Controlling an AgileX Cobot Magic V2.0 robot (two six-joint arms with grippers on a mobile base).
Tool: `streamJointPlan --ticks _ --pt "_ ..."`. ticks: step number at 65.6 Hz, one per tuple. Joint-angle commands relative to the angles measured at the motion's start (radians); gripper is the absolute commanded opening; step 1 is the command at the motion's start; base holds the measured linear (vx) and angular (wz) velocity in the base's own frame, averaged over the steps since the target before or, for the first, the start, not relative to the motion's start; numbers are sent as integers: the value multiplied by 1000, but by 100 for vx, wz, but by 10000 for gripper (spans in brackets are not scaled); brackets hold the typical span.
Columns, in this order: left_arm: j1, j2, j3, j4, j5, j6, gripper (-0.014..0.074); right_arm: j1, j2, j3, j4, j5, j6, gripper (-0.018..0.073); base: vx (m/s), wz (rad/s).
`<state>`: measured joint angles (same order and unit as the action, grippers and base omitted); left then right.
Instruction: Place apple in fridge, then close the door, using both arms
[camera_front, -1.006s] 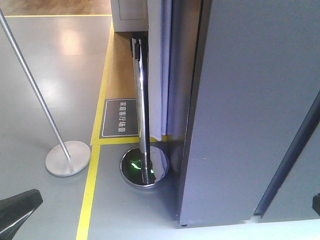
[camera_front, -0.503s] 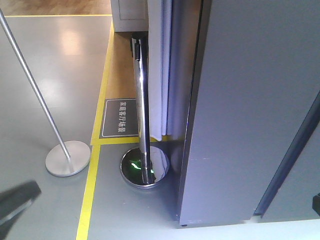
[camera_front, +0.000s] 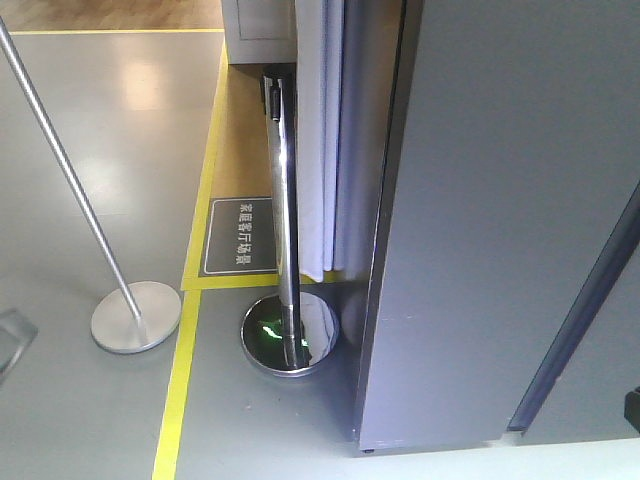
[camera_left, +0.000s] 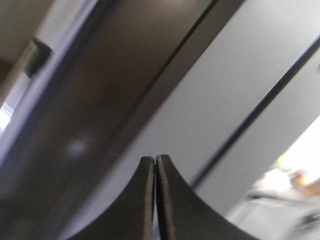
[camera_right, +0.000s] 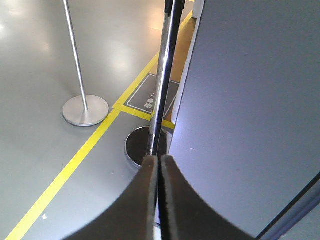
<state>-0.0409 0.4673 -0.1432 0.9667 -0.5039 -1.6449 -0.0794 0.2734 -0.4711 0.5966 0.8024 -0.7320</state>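
**Two clenched end effectors, no apple in sight**

Three views, taken in turn. Front view: the fridge (camera_front: 500, 220) fills the right half as a flat grey panel with a dark seam running down it; whether the door is fully latched cannot be told from here. Beside it a chrome stanchion (camera_front: 285, 250) stands on its round base, a second, matte post (camera_front: 70, 190) leans at left, and yellow floor tape (camera_front: 178, 390) runs between them. A faint blurred shape sits at the lower left edge; it is the left end effector.

Left wrist view: the left end effector (camera_left: 155, 165) has its fingers pressed together, empty, tilted steeply before the fridge's grey face and dark seam lines. The picture is blurred.

Right wrist view: the right end effector (camera_right: 159, 165) is likewise clamped on nothing, pointing down and forward beside the fridge's side panel, stanchion just beyond.

The apple appears nowhere. My judgement: either it is inside and the task is at its close, or the door needs opening first.
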Motion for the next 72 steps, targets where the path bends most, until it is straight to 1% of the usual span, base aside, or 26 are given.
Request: streamJointPlan --ticks 1,2,3,4,5,7,8,9,12,15,17,20,22,25,30,37,39,42,50,59,68,72 --pt "-3 3 23 -196 -28 293 -8 0 9 -23 28 -51 -1 -3 0 0" --pt "-3 3 30 -223 -19 329 -8 0 9 -23 28 -51 -1 -3 0 0" --pt "-3 2 39 -262 -1 388 -8 0 9 -23 28 -51 -1 -3 0 0" --pt "-3 2 44 -286 15 409 -8 0 9 -23 28 -51 -1 -3 0 0" --pt "-3 2 49 -322 35 451 -8 0 9 -23 28 -51 -1 -3 0 0" --pt "-3 2 61 -379 112 583 -8 0 9 -23 28 -51 -1 -3 0 0" --pt "-3 2 66 -402 143 627 -8 0 9 -23 28 -51 -1 -3 0 0" --pt "-3 2 71 -437 192 690 -8 0 9 -23 28 -51 -1 -3 0 0" --pt "-3 2 77 -513 288 815 -8 0 9 -23 28 -51 -1 -3 0 0" --pt "-3 -2 81 -592 385 912 -8 0 9 -23 28 -51 -1 -3 0 0" --pt "-3 -10 81 -621 444 956 -8 0 9 -23 28 -51 -1 -3 0 0" --pt "-3 -28 81 -635 504 1023 -8 0 9 -23 28 -51 -1 -3 0 0" --pt "-3 -42 83 -634 528 1047 -8 0 9 -23 28 -51 -1 -3 0 0" --pt "-3 -69 92 -634 526 1071 -8 0 9 -23 28 -51 -1 -3 0 0" --pt "-3 -124 122 -634 484 1117 -8 0 9 -23 28 -51 -1 -3 0 0" --pt "-2 -207 190 -634 416 1159 -8 0 9 -23 28 -51 -1 -3 0 0" --pt "-2 -236 186 -636 458 1164 -8 0 9 -23 28 -51 -1 -3 0 0" --pt "6 -273 184 -635 470 1167 -8 0 9 -23 28 -51 -1 -3 0 0" --pt "59 -351 186 -634 477 1252 -8 0 9 -23 28 -51 -1 -3 0 0" --pt "123 -422 186 -634 495 1267 -8 0 9 -23 29 -51 -1 -3 0 0" --pt "147 -499 186 -625 520 1274 -8 0 9 -23 29 -51 -1 -3 0 0" --pt "148 -494 186 -626 519 1274 -8 0 9 -23 30 -50 -1 -3 0 0"
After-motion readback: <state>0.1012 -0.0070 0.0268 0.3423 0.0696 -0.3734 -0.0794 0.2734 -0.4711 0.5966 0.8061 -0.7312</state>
